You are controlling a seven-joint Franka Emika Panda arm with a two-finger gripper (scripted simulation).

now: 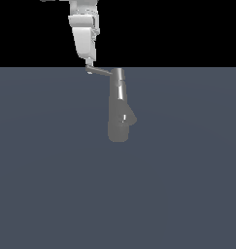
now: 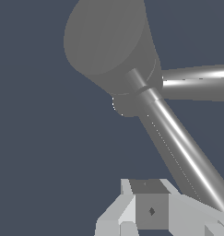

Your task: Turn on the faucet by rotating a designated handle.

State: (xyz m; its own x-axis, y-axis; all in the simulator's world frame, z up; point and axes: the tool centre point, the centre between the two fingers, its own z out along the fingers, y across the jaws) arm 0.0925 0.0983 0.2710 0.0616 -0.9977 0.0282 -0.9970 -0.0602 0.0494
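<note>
So the gripper (image 1: 90,66) sits right at the handle (image 1: 101,71) tip, far from the faucet (image 1: 119,109) body for better leverage I guess. Can't tell if it's clenched.

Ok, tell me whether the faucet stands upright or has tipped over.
Upright. In the exterior view the faucet stands vertical on its wider base, and its thin handle sticks out sideways from the top toward the gripper.

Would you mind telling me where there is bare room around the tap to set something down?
The floor lies bare on all sides of the faucet: wide patches at the exterior view's left and right of its base, and a larger one in front. It is crowded only at the top, where the pincer meets the tip of the handle.
</note>
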